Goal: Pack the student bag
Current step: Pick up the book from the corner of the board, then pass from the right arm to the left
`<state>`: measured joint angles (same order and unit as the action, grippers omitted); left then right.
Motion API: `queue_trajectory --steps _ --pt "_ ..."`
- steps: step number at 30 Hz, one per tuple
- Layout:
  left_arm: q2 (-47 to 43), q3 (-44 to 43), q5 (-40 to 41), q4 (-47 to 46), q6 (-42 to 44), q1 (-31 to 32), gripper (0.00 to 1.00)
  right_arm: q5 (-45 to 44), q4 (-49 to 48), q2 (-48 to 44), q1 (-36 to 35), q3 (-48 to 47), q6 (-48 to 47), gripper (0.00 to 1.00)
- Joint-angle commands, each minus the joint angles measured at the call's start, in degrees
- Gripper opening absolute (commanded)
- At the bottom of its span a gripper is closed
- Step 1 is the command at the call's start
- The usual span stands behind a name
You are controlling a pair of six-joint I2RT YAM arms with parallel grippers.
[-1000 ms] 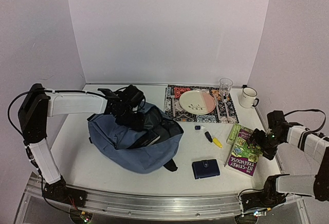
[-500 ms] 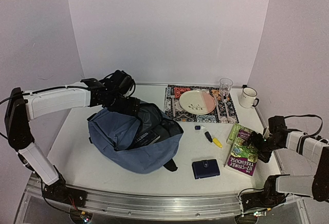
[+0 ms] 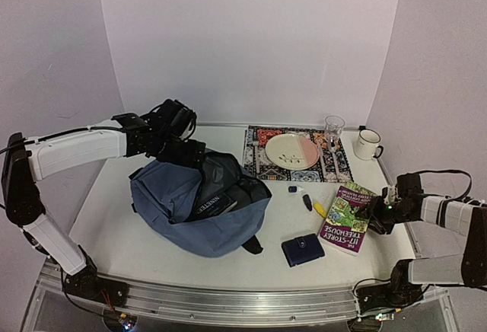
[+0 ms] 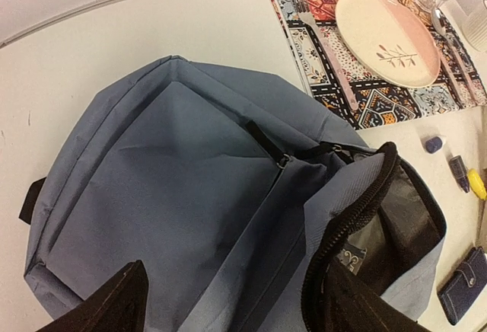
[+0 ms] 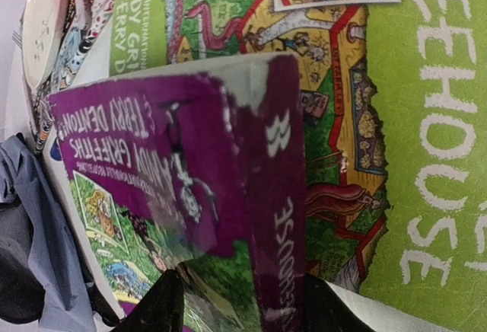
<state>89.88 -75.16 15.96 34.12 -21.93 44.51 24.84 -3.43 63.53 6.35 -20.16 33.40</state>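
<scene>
The student bag (image 3: 190, 214) lies left of centre, slate blue, its zipped mouth (image 4: 358, 195) gaping toward the right. A dark book (image 3: 211, 204) sits inside. My left gripper (image 3: 187, 152) hovers at the bag's top edge with its jaws wide open (image 4: 232, 282). One finger (image 4: 350, 301) is inside the mouth and the other finger (image 4: 106, 309) is over the outer fabric. My right gripper (image 3: 378, 214) is shut on the spine edge of a purple book (image 3: 342, 221), tilted up off the table. In the right wrist view that purple book (image 5: 190, 142) sits between the fingers (image 5: 243, 298), above a green book (image 5: 434, 119).
A navy wallet (image 3: 302, 250) lies in front of the bag's mouth. Small pens and a cap (image 3: 308, 201) are scattered mid-table. At the back, a patterned placemat (image 3: 259, 140) carries a plate (image 3: 293, 151) and a glass (image 3: 333, 130), with a white mug (image 3: 367, 145) to the right.
My right gripper has closed on the purple book and tipped it up and leftward. My left gripper rose from inside the bag to its upper rim.
</scene>
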Motion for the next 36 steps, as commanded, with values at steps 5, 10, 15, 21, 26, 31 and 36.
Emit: queue_trajectory --steps 5,10,15,21,26,31,36 --pt "-3.99 -5.92 -6.20 -0.63 0.66 -0.33 0.81 4.49 0.89 -4.74 0.07 0.10 -2.08 0.05" --pt "-4.68 -7.62 -7.85 -1.60 -0.96 -0.42 0.84 8.06 1.12 -7.66 0.07 -2.01 -2.16 0.00" --pt "-5.33 -8.15 -9.61 -3.56 -3.28 -0.89 0.92 13.61 1.33 -9.50 0.00 -7.75 -1.23 0.00" --pt "-4.85 -8.41 -15.75 -7.40 -4.99 -1.28 0.99 20.08 -0.27 -8.14 -3.07 -16.67 0.83 0.00" --pt "-3.22 -9.51 -21.72 -10.55 -6.93 -1.38 0.99 21.24 -5.10 -5.75 -10.20 -23.00 5.05 0.00" --pt "-1.56 -8.91 -28.85 -17.18 -10.41 -1.44 1.00 22.32 -11.94 -1.19 -17.28 -29.66 8.93 0.00" --pt "-0.30 -7.85 -34.50 -24.31 -14.42 -1.45 1.00 23.95 -16.95 4.20 -22.88 -36.21 11.28 0.00"
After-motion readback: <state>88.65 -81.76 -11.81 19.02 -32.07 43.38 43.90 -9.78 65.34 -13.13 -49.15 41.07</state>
